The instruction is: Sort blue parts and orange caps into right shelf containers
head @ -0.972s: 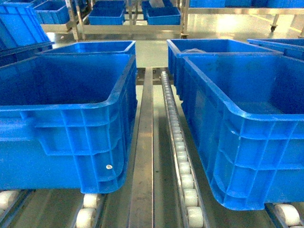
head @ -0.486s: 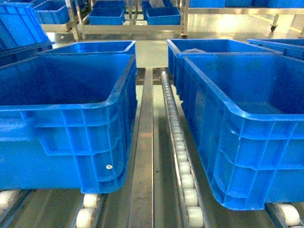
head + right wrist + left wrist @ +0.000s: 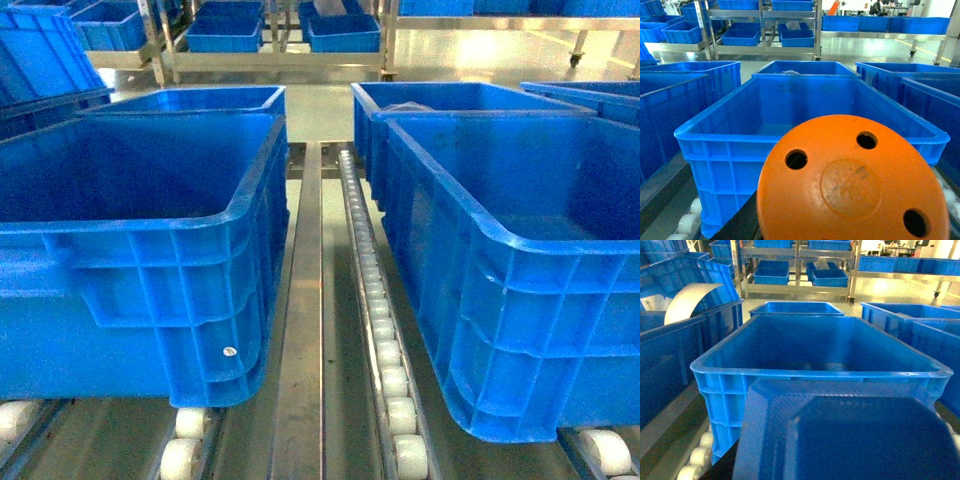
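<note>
1. You are looking down a metal roller track (image 3: 372, 300) running between two large blue crates: the left crate (image 3: 150, 250) and the right crate (image 3: 520, 290), each sitting on white rollers (image 3: 400, 415)
2. Behind them more blue crates are standing in line, and a metal shelf rack (image 3: 270, 40) holding smaller blue bins (image 3: 225, 35) is standing across the shiny floor
3. In your left wrist view a blurred blue part (image 3: 840, 435) is filling the lower frame, blocking the near wall of the crate ahead; a curved white sheet (image 3: 687, 300) is leaning out of a crate at the left
4. In your right wrist view an orange cap (image 3: 855, 185), round with three holes, is covering the lower frame in front of a right shelf container (image 3: 810, 115)
5. Neither arm is showing in the head view, but both end effectors seem to be clenched on something
</note>
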